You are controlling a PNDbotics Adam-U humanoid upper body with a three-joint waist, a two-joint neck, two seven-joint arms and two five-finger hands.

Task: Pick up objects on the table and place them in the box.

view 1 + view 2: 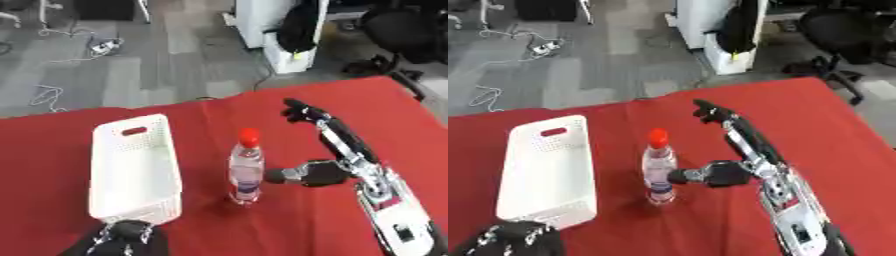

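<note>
Left hand (122,235) idle at bottom edge, fingers unclear.
Right hand (328,167) fingers apart beside water bottle (247,167); white basket (136,167) empty, nothing placed yet.

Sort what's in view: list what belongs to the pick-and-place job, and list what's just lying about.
Belongs to the job:
- water bottle, red cap, upright on the red table
- white box, left of the bottle
- right hand, open beside the bottle
- left hand, at the lower left edge

Just lying about:
- cables on the floor
- office chair
</note>
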